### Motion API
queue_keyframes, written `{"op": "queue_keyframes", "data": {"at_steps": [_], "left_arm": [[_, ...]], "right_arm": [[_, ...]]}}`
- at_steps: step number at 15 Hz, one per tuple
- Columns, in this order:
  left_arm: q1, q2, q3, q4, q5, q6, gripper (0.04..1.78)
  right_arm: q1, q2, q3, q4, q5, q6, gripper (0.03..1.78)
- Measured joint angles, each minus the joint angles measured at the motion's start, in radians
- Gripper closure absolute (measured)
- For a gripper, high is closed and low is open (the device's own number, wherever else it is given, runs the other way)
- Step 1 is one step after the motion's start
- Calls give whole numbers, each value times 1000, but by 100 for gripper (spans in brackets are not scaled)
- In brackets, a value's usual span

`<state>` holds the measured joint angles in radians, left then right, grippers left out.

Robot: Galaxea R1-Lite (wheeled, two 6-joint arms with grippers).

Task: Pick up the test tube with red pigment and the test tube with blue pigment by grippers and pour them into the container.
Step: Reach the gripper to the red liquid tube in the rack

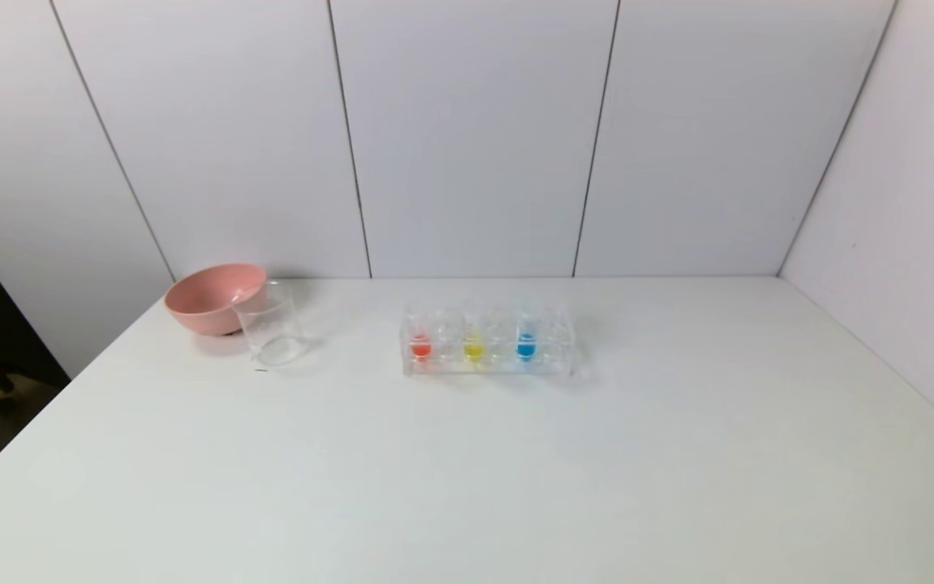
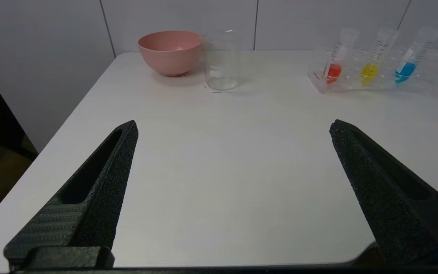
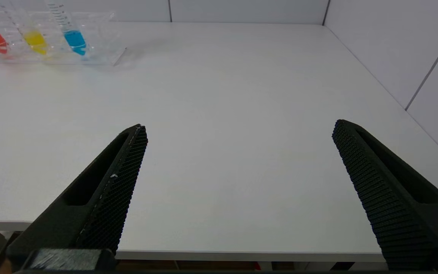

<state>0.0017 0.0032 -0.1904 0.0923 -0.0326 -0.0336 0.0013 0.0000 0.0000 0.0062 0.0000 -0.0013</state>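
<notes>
Two grippers, both at the near table edge and out of the head view. Your left gripper (image 2: 232,127) has its jaws wide apart over bare table (image 1: 467,470); your right gripper (image 3: 238,129) likewise, jaws spread, holding nothing.

Pink bowl (image 1: 214,298) sits far left, not your target. Just beside it, touching or nearly so, stands the container (image 1: 271,332): clear glass beaker, upright, seemingly empty. Expect it to be light and easy to tip if you nudge the rim while pouring.

Clear tube rack (image 1: 489,345) stands mid-table, well apart from the container. It holds three tubes in a row, leaning slightly in the wrist views.

Test tube with red pigment (image 1: 421,341) is at the rack's left end, nearest your left gripper. Yellow tube (image 1: 473,342) is in the middle; leave it. Test tube with blue pigment (image 1: 525,339) is on the right, nearer your right gripper.

Handling, as judgement: tubes look slim, stiff, smooth-walled and light, so likely slippery and possibly brittle. Each is filled only at the bottom. Take hold on the clear upper shaft above the rack, squeeze moderately, and lift along the tube's own axis so the light rack does not come up with it.
</notes>
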Motion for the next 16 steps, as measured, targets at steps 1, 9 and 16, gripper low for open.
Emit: {"op": "queue_keyframes", "data": {"at_steps": [1,9,16], "left_arm": [[0,6,-39,22,-13,0,6],[-41,280,-342,6,-71,3,6],[-67,650,-513,-203,-110,17,6]], "right_arm": [[0,0,0,0,0,0,4],[0,0,0,0,0,0,4],[0,0,0,0,0,0,4]]}}
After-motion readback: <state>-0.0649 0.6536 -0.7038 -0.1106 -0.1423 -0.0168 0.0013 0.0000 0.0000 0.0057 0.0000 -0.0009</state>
